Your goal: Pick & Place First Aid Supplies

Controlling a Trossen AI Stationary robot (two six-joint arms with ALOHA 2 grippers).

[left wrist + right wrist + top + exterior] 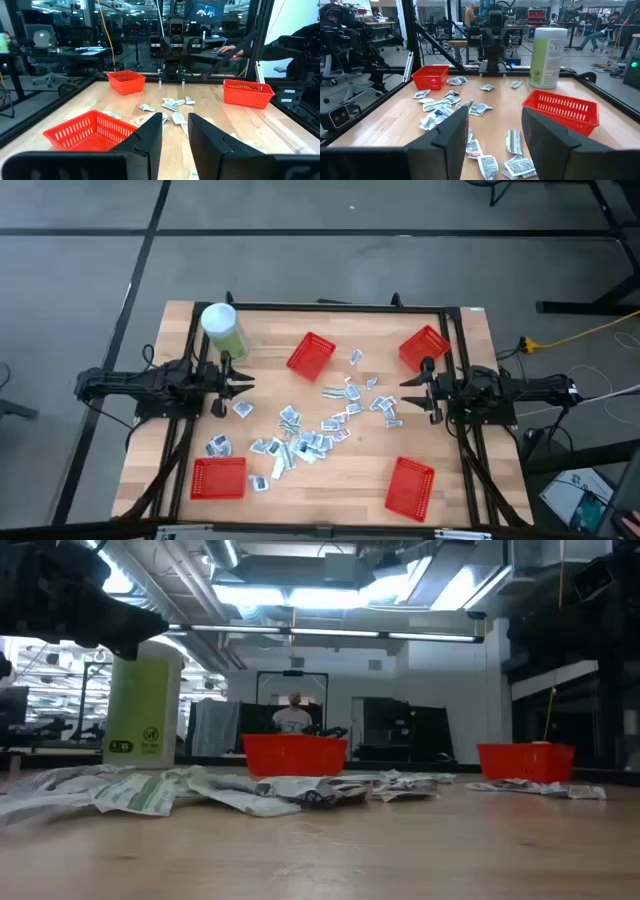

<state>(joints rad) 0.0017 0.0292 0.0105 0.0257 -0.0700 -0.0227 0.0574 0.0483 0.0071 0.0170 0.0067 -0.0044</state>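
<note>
Many first aid supplies point(300, 430) lie scattered between left gripper point(243, 383) and right gripper point(408, 392).

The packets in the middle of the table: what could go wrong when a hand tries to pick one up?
The packets lie overlapping in a loose heap, so a hand may lift two at once or drag neighbours along. They are flat on the wooden table, so fingers could slide over one without catching it. The left hand, jaws apart and empty, sits near the tall green canister; a wide swing might knock it over.
</note>
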